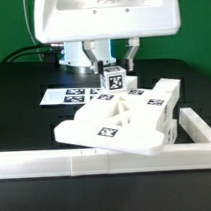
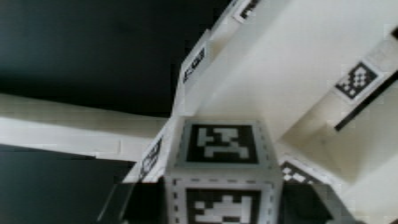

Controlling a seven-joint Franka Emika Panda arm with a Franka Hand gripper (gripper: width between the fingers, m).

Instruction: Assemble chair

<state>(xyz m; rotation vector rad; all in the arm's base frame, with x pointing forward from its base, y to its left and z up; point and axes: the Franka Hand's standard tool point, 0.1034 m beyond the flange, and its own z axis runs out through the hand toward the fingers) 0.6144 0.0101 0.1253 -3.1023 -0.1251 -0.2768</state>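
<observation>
The chair (image 1: 119, 121) is one joined white piece, held above the black table (image 1: 19, 108) and the long white border rail (image 1: 106, 161). Bare table surface extends toward the exterior view's left. The marker board (image 1: 75, 96) lies flat behind the chair. The gripper (image 1: 113, 67) pinches a tagged square leg (image 2: 217, 165), above the rest of the chair.

Exterior faces arm frontally, wrist close above tagged block (image 2: 217, 145), seemingly shared (image 1: 113, 79)
</observation>
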